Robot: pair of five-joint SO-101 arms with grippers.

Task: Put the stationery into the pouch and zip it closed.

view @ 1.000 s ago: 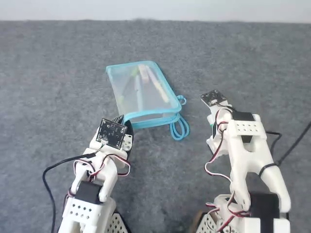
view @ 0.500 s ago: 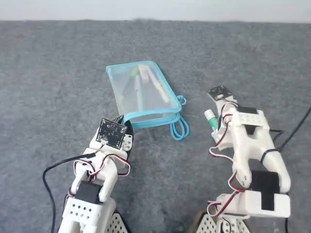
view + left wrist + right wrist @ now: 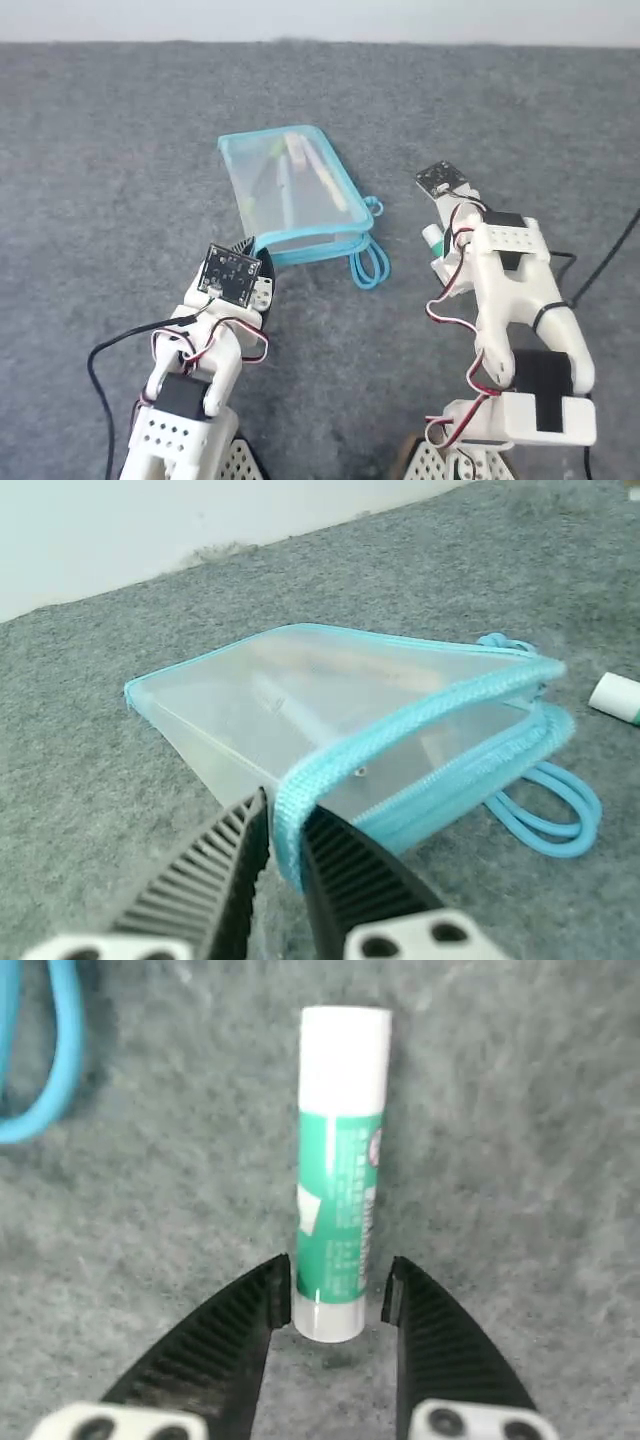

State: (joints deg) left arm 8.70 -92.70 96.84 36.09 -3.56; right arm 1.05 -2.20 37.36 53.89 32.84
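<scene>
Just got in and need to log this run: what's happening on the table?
The left gripper is clamped on the zipper edge of the clear, teal-trimmed plastic pouch, which lies on the grey table with stationery inside. The right gripper is open, straddling a green-and-white glue stick lying on the table nearby.

A clear pouch (image 3: 290,195) with turquoise zip trim and a cord loop (image 3: 368,268) lies on the grey bench (image 3: 120,150), pens (image 3: 318,170) showing inside, mouth open, one corner pinched in the left claw (image 3: 283,815), and a green-and-white glue stick (image 3: 338,1170) lies on its side nearby.
</scene>
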